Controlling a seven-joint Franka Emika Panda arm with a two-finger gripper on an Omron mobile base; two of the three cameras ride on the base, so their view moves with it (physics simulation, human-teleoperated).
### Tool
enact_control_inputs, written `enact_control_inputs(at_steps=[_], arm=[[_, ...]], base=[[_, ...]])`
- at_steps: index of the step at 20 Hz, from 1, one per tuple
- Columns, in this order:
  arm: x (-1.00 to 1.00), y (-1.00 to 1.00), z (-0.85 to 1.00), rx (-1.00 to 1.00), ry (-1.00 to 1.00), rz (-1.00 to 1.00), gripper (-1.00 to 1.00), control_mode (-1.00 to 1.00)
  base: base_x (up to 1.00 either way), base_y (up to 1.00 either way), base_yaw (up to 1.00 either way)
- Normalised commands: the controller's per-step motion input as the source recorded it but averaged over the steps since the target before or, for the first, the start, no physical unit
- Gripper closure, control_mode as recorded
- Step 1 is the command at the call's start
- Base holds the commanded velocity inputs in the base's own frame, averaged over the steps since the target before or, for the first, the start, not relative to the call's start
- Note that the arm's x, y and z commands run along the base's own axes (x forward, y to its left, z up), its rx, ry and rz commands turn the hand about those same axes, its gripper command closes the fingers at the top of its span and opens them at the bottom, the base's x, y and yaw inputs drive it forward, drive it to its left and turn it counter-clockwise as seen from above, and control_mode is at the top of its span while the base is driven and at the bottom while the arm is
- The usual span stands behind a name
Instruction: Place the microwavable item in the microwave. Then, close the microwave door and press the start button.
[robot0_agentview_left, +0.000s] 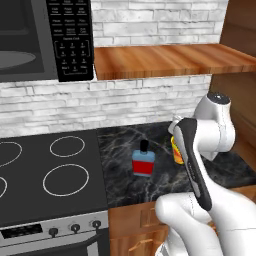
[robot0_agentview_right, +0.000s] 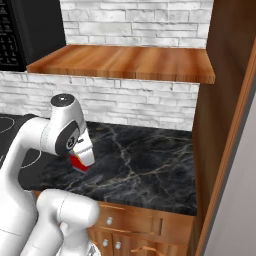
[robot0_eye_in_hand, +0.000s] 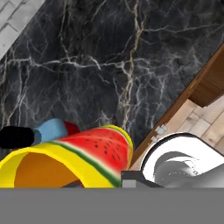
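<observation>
The microwavable item, a yellow cup with a red watermelon-like pattern, lies close against the camera in the hand view, its orange inside facing me. A sliver of its yellow side peeks out behind my forearm, above the black marble counter. My gripper points down over the counter and is shut on the cup's rim, with its fingertips hidden by the cup. The microwave hangs at the upper left with its cavity showing, grey turntable inside and keypad to the right. The microwave door is out of view.
A blue-and-red bottle with a black cap stands on the counter just left of the cup. A black stove top lies left of it. A wooden shelf juts out above the counter, and a tall wooden cabinet side bounds the right.
</observation>
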Motion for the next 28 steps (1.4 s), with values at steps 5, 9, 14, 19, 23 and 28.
enact_control_inputs(at_steps=[5, 9, 14, 19, 23, 28], arm=[[-0.33, 0.00, 0.00, 0.06, -0.01, 0.00, 1.00, 1.00], [0.00, 0.00, 0.00, 0.00, 0.00, 0.00, 1.00, 1.00], [0.00, 0.00, 0.00, 0.00, 0.00, 0.00, 1.00, 1.00], [0.00, 0.00, 0.00, 0.00, 0.00, 0.00, 1.00, 1.00], [0.00, 0.00, 0.00, 0.00, 0.00, 0.00, 1.00, 1.00], [0.00, 0.00, 0.00, 0.00, 0.00, 0.00, 1.00, 1.00]], base=[[-0.36, 0.00, -0.01], [-0.81, 0.43, -0.05], [-0.42, 0.96, -0.07], [-0.01, 1.00, -0.05], [0.07, 1.00, -0.03], [0.39, 0.61, 0.00]])
